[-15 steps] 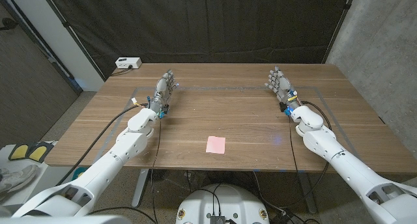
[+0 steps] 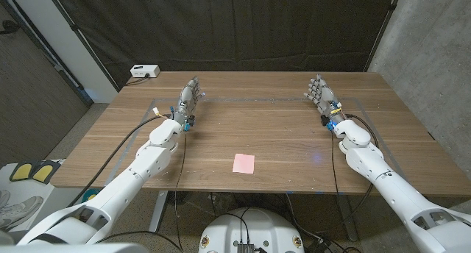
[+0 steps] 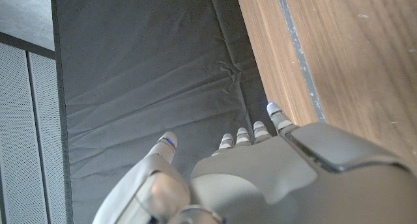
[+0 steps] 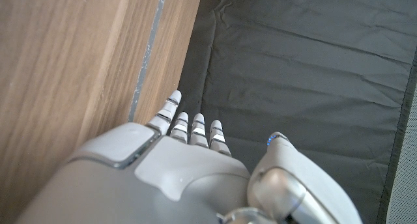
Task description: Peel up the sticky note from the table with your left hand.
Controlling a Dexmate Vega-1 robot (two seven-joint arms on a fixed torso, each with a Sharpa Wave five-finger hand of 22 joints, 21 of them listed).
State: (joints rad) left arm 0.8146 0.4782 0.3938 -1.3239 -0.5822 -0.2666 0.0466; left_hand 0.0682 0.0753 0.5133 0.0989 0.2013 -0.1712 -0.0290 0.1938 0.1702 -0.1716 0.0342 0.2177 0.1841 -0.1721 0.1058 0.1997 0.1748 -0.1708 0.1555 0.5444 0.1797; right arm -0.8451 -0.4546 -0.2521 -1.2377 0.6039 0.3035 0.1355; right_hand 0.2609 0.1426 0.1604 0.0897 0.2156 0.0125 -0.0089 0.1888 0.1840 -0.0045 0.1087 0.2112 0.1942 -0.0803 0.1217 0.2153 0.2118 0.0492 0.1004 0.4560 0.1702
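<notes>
The small square pink paper sticky note (image 2: 243,163) lies flat on the brown wooden table (image 2: 280,132), near the front edge and about in the middle between the 2 arms. The table top is smooth, with long wood grain lines running across it, and a thin grey line of tape (image 2: 254,99) marks out a big box shape on it. The pink note sits inside that box and nothing touches it. The grey and white left hand (image 2: 190,98) is up at the far left part of the table, well apart from the note. Its fingers are straight and a little spread, and it holds nothing. In the left wrist view the smooth grey palm of the left hand (image 3: 273,178) shows, with the fingertips (image 3: 227,141) pointing out past the table edge toward a dark wrinkled cloth curtain (image 3: 150,74). The grey and white right hand (image 2: 319,94) is at the far right part of the table, also well apart from the note. Its fingers are straight and apart too, and it holds nothing. In the right wrist view the palm of the right hand (image 4: 163,178) looks shiny and rounded, with its fingertips (image 4: 197,120) near the table edge. A small white plastic box (image 2: 144,70) with a cable sits at the far left corner of the table.
</notes>
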